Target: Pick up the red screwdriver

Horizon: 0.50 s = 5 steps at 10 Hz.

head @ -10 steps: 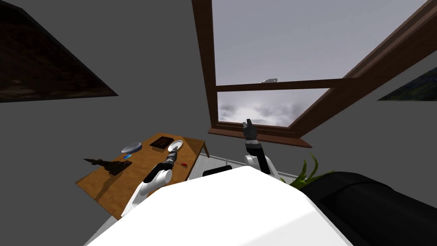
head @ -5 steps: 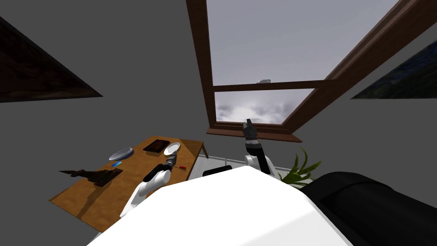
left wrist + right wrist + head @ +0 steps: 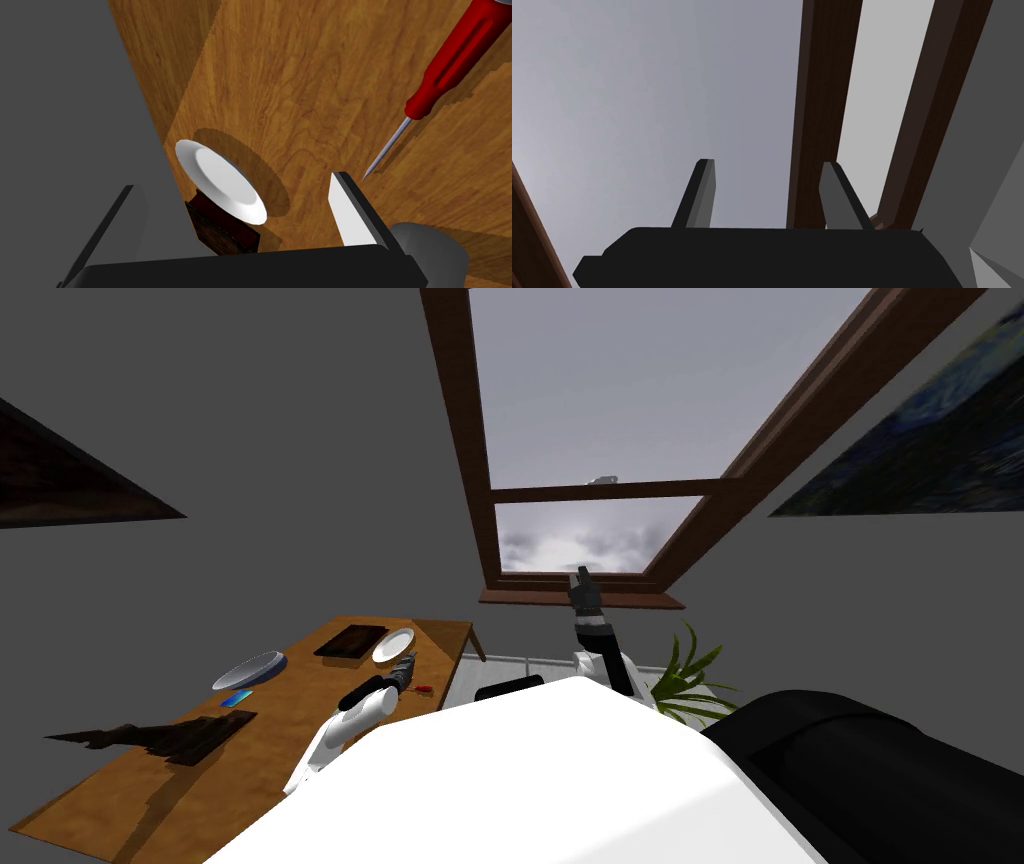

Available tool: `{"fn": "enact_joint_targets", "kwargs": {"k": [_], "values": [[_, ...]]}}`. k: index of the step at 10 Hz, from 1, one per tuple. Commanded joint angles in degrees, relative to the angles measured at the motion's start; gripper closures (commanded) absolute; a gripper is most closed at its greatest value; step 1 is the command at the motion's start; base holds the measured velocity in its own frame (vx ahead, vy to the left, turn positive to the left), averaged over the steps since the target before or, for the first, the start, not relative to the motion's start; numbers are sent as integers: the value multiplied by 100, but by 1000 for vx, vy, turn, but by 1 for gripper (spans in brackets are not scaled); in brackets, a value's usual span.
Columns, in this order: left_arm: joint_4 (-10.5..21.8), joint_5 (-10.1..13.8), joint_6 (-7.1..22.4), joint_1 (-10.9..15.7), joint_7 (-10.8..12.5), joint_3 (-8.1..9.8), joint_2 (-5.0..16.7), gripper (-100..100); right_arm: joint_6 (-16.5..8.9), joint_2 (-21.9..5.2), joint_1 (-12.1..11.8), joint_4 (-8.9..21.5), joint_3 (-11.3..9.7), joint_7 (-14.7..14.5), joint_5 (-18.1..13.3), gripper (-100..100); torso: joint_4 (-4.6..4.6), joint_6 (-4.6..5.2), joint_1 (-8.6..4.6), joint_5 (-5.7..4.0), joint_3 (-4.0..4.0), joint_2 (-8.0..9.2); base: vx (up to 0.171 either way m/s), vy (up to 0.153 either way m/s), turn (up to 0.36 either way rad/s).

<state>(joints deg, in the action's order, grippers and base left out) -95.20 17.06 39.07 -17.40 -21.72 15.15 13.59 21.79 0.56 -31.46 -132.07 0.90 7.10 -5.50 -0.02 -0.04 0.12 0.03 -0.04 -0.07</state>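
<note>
Red screwdriver (image 3: 450, 65) lies flat on the wooden table (image 3: 300, 75), untouched. It sits off to the side of my left gripper (image 3: 234, 181), not between the fingers. Its thin metal shaft points toward one finger (image 3: 350, 215), and the tip stops just short of it. That gripper is spread wide and holds nothing.

In the head view the screwdriver (image 3: 424, 689) is a small red mark close to the table's (image 3: 300, 728) right edge, just beside my left gripper (image 3: 405, 668).

Past the fingers lies a white plate (image 3: 220, 180) (shallow, its top face bare white). Beside it is a dark brown flat slab (image 3: 225, 232), which the plate partly hides from the wrist camera. From the head, the plate (image 3: 393, 643) and slab (image 3: 350, 640) sit side by side towards the table's far end.

The head view takes in more of the table: a pale grey bowl (image 3: 250, 669), whose inside I cannot make out, a small blue item (image 3: 237, 698) near it, and a dark jagged object (image 3: 160, 738) well apart from the screwdriver.

My right gripper (image 3: 580, 580) is raised high ahead of me. Its fingers (image 3: 704, 195) are parted with nothing between them.
</note>
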Motion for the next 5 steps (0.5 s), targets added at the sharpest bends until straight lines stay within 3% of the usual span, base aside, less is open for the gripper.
{"fn": "enact_joint_targets", "kwargs": {"k": [1, 2, 5], "values": [[6, 58, 286, -48, -41, 43, 14, -100, 0, 0, 0, 0, 0, 0, 0, 0, 0, 0, 0, 0, 0, 0, -5, 33, -103], [204, 135, 436, 0, -111, 122, 42, -100, 0, 0, -1, 0, 0, 0, 0, 0, 0, -4, -1, -1, 1, 2, -5, 34, -205], [396, 210, 917, 47, -178, 197, 76, -100, 0, 0, 0, 0, 0, 0, 0, 0, 0, -1, -4, -1, 1, 1, -4, 25, -122]]}}
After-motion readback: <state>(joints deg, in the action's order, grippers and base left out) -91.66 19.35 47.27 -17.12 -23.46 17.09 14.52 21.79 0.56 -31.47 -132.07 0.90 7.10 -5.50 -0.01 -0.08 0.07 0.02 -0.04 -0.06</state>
